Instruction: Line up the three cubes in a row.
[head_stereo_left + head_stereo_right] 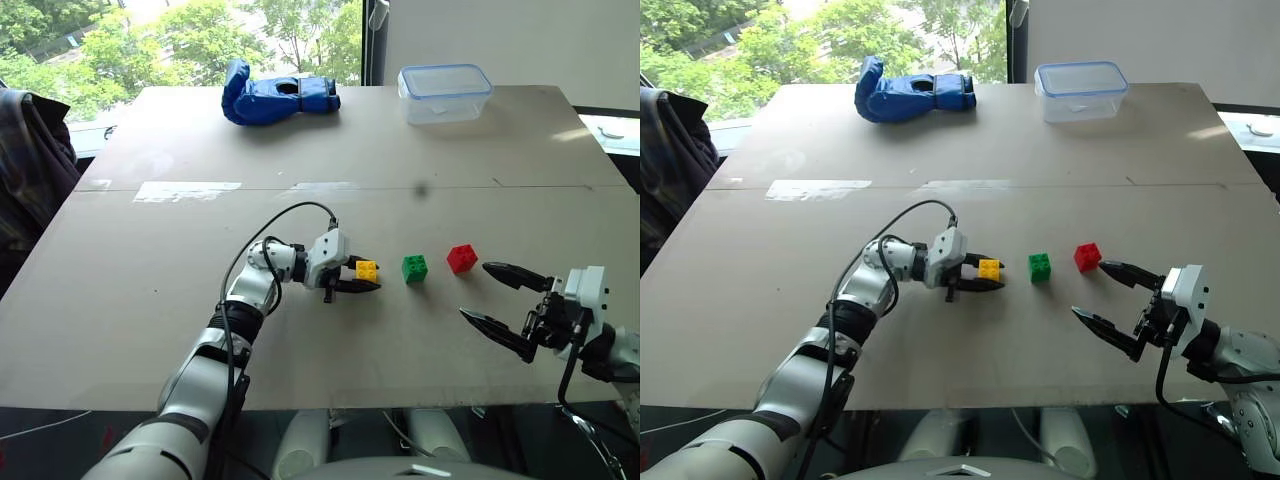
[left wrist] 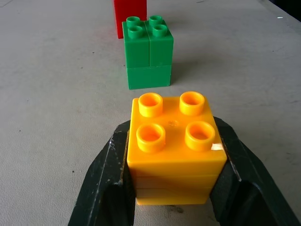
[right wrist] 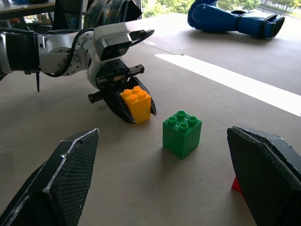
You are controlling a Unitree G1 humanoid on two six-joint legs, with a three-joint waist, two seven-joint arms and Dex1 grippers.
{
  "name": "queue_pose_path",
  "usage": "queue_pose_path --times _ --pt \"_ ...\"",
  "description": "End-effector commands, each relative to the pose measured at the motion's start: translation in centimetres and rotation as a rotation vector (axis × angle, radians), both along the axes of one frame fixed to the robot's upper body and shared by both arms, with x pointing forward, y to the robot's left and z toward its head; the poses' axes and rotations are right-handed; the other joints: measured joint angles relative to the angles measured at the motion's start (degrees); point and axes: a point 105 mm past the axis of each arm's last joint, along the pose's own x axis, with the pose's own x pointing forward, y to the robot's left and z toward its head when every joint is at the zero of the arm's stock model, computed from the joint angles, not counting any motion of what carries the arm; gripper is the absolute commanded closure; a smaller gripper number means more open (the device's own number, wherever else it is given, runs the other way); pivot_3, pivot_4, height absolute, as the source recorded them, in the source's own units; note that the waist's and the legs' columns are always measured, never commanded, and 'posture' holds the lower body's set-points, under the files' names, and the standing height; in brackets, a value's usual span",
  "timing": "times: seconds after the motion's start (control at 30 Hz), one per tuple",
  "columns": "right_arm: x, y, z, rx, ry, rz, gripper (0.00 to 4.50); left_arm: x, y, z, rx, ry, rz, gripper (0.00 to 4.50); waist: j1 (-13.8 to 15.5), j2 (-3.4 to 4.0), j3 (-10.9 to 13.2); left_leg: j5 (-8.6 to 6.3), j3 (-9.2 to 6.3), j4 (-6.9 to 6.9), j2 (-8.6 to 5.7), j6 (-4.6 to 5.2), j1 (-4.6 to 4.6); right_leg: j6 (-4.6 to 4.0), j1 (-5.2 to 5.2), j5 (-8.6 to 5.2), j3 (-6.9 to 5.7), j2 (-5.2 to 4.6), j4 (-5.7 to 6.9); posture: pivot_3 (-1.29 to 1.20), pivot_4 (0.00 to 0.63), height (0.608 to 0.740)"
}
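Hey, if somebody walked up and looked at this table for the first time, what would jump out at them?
Probably the left gripper shut on a small yellow-orange studded plastic brick resting on the table, with a green studded brick and a red studded brick trailing off to its right. Next, the right gripper held wide open near the red brick, and the blue glove at the far edge.

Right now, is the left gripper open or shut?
Shut: the left gripper has both fingers pressed against the yellow cube.
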Motion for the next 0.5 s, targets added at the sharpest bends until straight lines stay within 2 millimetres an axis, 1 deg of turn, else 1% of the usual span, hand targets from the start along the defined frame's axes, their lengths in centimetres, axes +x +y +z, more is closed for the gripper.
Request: queue_pose_path --times 0.03,0.1,0.17,0.23,0.27,0.3,0.33,0.5 --pt "0.0 0.0 0.9 -0.011 -0.049 0.009 0.0 -0.7 0.7 -1.3 0.033 0.046 0.008 3.17 0.0 0.0 0.0 0.0 0.0 0.0 0.0 0.0 0.0 0.0 0.0 0.0 0.0 0.0 0.0 0.0 0.15 0.74" --pt "0.1 0.0 0.9 -0.012 -0.051 0.011 0.0 -0.8 0.9 -1.4 0.035 0.06 0.01 3.17 0.0 0.02 0.0 0.0 -0.01 0.0 0.0 0.0 0.01 0.0 0.0 0.0 -0.01 0.0 0.0 0.0 0.15 0.74" --pt "0.1 0.0 1.0 -0.013 -0.052 0.012 0.0 -0.7 1.0 -1.4 0.035 0.06 0.014 2.12 0.0 0.02 0.0 0.0 0.0 0.0 0.0 0.0 0.01 0.0 0.0 0.0 0.0 0.0 0.0 0.0 0.15 0.74" --pt "0.1 0.0 0.9 -0.014 -0.053 0.013 0.0 -0.3 1.1 -1.4 0.037 0.049 0.03 1.43 0.0 0.02 0.0 0.0 0.01 0.0 0.0 0.0 0.01 0.0 0.0 0.0 0.0 0.0 0.0 0.0 0.15 0.74" --pt "0.1 0.0 0.9 -0.014 -0.053 0.012 0.0 -0.2 1.1 -1.4 0.039 0.043 0.037 0.95 0.0 0.03 0.0 0.0 0.01 0.0 0.0 0.0 0.01 0.0 0.0 0.0 0.0 0.0 0.0 0.0 0.15 0.74" --pt "0.1 0.0 0.9 -0.015 -0.053 0.012 0.0 -0.1 1.2 -1.3 0.04 0.04 0.04 0.66 0.0 0.03 0.0 0.0 0.01 0.0 0.0 0.0 0.01 0.0 0.0 0.0 0.0 0.0 0.0 0.0 0.15 0.74" --pt "0.1 -0.1 0.9 -0.015 -0.053 0.011 0.0 0.0 1.2 -1.3 0.041 0.037 0.042 0.06 0.0 0.03 0.0 0.0 0.01 0.0 0.0 0.0 0.02 0.0 0.0 0.0 0.0 0.0 0.01 0.0 0.15 0.74" --pt "0.0 -0.2 0.8 -0.019 -0.052 0.011 0.0 0.5 1.5 -1.5 0.058 0.002 0.075 0.02 0.0 0.05 0.0 0.0 0.02 0.0 -0.01 0.0 0.08 0.0 0.05 0.0 0.01 0.0 0.03 0.0 0.15 0.74"
